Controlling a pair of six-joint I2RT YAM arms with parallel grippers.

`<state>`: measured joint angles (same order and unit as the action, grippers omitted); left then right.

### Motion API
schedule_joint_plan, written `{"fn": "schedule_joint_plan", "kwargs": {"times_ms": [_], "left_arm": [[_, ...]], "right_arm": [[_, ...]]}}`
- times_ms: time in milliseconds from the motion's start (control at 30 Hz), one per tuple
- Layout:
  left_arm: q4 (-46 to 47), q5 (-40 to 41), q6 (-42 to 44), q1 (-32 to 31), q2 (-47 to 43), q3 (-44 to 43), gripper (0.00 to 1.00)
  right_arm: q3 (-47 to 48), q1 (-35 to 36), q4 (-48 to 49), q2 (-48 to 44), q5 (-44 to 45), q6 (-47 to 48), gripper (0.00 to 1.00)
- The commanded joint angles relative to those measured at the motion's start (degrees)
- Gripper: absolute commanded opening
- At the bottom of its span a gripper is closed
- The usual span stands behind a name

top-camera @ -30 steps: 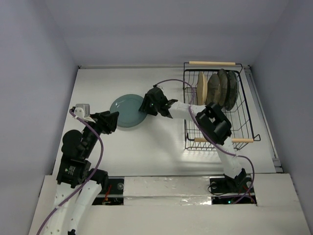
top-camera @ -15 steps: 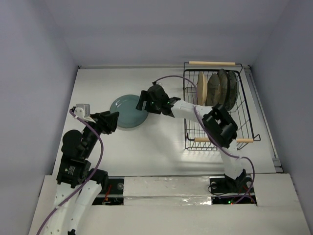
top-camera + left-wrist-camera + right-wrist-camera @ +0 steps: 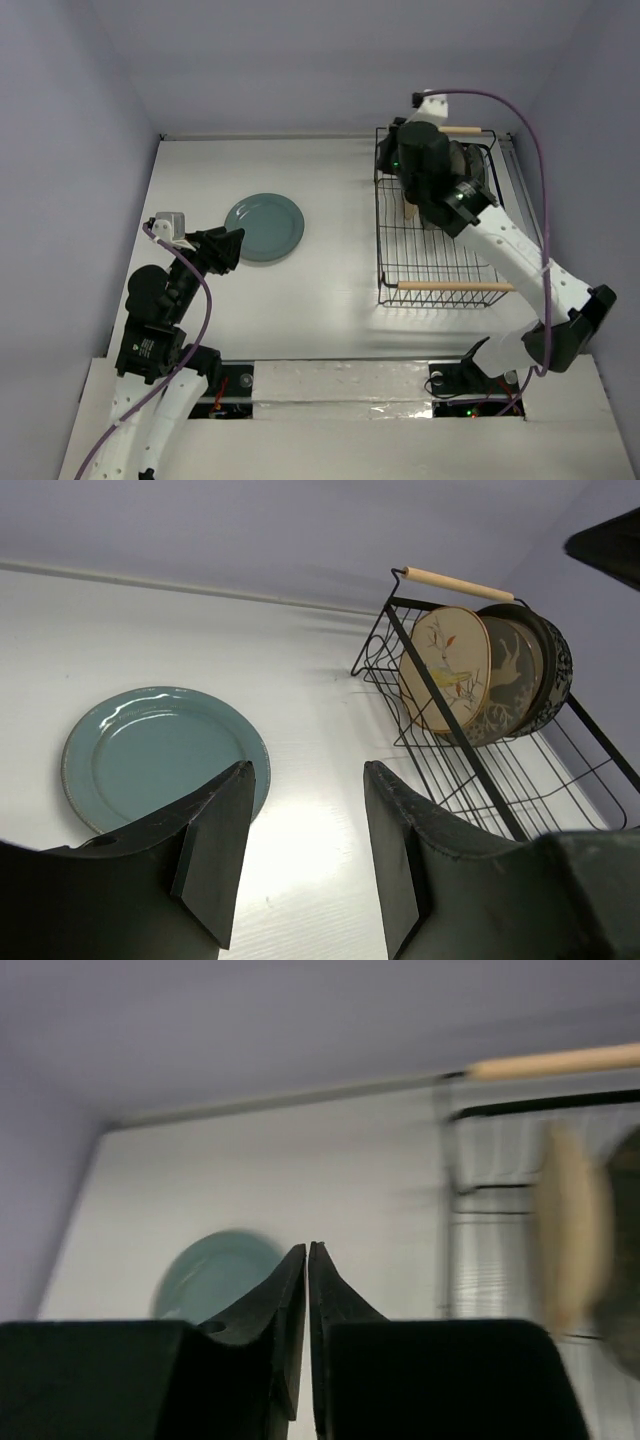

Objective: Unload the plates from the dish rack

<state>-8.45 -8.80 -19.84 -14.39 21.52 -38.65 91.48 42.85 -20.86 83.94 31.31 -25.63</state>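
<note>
- White table (image 3: pixel 330 290): the teal plate (image 3: pixel 264 227) lies flat, left of the dish rack (image 3: pixel 380 250), where the remaining plates (image 3: pixel 470 675) stand on edge.
- Over them hangs the right gripper (image 3: pixel 307 1255), jaws pressed together, empty; it should spread wide and straddle the nearest rim.
- Nearby, the left gripper (image 3: pixel 307 770), jaws partly spread, grips nothing.
- A second ago the right gripper was beside the teal plate.

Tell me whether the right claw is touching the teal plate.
Apart. The top external view shows the right claw over the dish rack, with a stretch of table between it and the teal plate.
</note>
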Motion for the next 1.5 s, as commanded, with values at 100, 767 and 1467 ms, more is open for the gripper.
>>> {"fn": "schedule_joint_plan", "kwargs": {"times_ms": [100, 767, 1467], "left_arm": [[2.21, -0.7, -0.2, 0.33, -0.78, -1.6, 0.45], [1.94, -0.78, -0.12, 0.33, -1.48, -1.6, 0.45], [2.12, -0.96, -0.2, 0.33, -1.65, -1.6, 0.45]], "right_arm": [[0.62, -10.06, -16.57, 2.18, 12.29, 10.41, 0.69], [17.59, -17.27, -24.84, 27.68, 18.79, 18.94, 0.52], [21.02, -16.67, -22.56, 29.88, 28.01, 25.01, 0.0]]}}
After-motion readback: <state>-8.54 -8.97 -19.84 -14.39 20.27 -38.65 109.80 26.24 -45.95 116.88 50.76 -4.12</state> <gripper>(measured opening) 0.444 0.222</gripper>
